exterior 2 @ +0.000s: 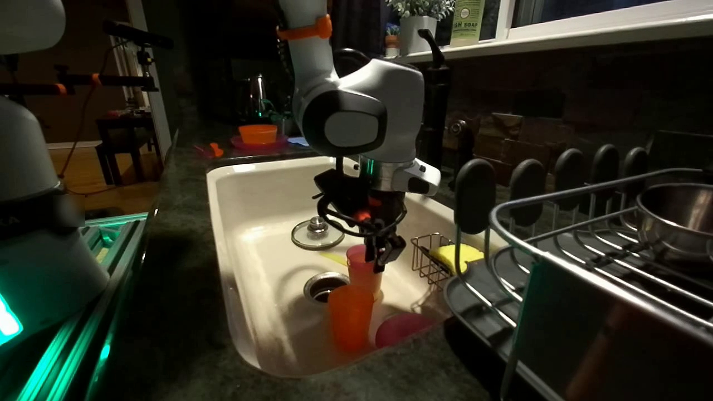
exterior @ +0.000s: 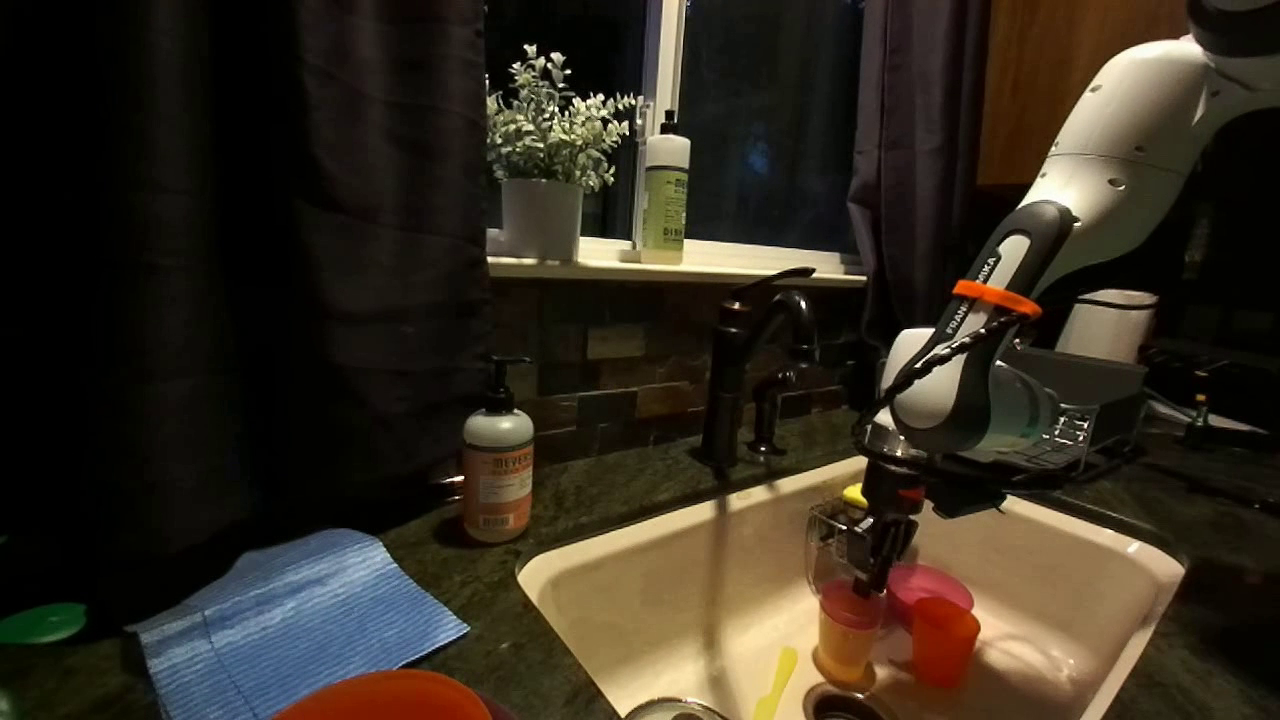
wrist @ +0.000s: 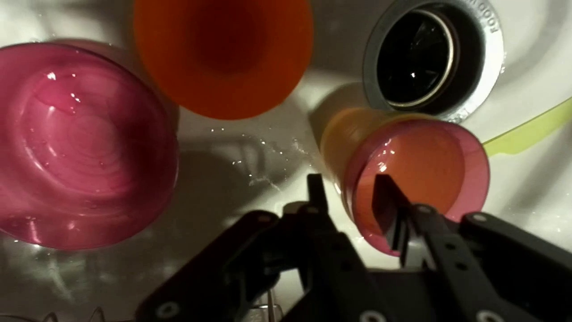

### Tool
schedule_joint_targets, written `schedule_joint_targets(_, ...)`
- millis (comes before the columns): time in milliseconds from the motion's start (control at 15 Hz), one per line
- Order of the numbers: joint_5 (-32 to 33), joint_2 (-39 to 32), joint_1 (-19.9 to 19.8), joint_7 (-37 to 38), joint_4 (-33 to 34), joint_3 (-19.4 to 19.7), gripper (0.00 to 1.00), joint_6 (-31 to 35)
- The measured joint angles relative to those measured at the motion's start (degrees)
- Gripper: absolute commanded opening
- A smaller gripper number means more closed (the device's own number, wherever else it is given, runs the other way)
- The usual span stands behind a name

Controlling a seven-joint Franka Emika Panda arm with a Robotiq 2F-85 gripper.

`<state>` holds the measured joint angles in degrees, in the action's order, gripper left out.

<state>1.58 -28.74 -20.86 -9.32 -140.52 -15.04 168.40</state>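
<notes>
- Clearly, in an exterior view, the pink-rimmed cup (exterior: 848, 640) stands in the sink (exterior: 620, 590), unlifted.
- In an exterior view, the gripper (exterior 2: 375, 265) is at the cup's rim.
- In the wrist view, parted fingers (wrist: 388, 205) straddle the cup's wall; the grip looks not yet made.

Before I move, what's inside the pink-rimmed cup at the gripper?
The pink-rimmed cup shows orange inside, with bright glints. One gripper finger covers part of the opening, hiding what's behind. Whether it holds liquid, I can't tell.
</notes>
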Motion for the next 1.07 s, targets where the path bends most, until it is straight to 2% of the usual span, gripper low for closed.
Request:
schedule_joint_targets(133,-0.2,-0.3,1.2,0.0,0.4,1.2,0.0,-0.2)
schedule_joint_targets(400,-0.2,-0.4,3.1,0.0,0.9,2.7,0.01,-0.2)
schedule_joint_targets(733,-0.5,0.7,3.9,-1.3,1.0,2.4,0.01,-0.2)
schedule_joint_targets(1067,-3.1,1.5,0.3,-7.6,0.9,-1.2,0.01,-2.0)
